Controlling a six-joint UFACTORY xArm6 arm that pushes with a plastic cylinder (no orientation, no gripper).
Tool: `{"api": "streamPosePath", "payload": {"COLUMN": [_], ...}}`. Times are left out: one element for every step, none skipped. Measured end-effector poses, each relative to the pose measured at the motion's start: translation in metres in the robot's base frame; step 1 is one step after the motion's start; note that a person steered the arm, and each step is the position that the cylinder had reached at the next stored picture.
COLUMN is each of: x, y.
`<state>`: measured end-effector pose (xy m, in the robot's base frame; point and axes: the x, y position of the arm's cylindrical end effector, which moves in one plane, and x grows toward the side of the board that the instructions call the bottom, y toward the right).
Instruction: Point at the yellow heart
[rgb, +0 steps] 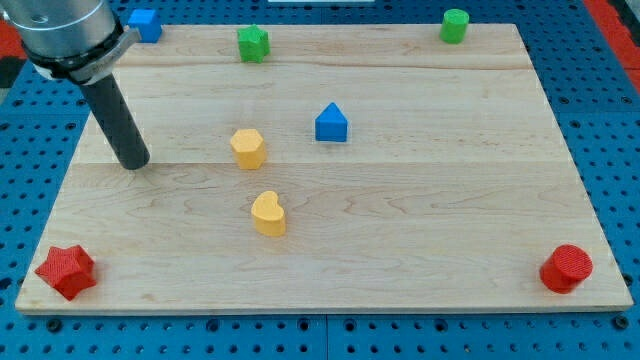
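Yellow heart (268, 213) lies low-centre on worktop (450, 200), untouched. My tip (133, 162) sits well apart, toward view's left; end effector is a plain rod, no jaws. Approach step: slide right and slightly down, skirting the yellow hexagon block (247, 148).

Bright, even overhead light; the wooden board (400, 230) shows only short soft shadows, no glare, perhaps slightly soft at its far corners.
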<state>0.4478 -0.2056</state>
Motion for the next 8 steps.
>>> {"api": "streamPosePath", "payload": {"x": [0.004, 0.007, 0.013, 0.017, 0.017, 0.017, 0.017, 0.017], "y": [0.01, 0.022, 0.043, 0.06, 0.07, 0.082, 0.098, 0.107]}}
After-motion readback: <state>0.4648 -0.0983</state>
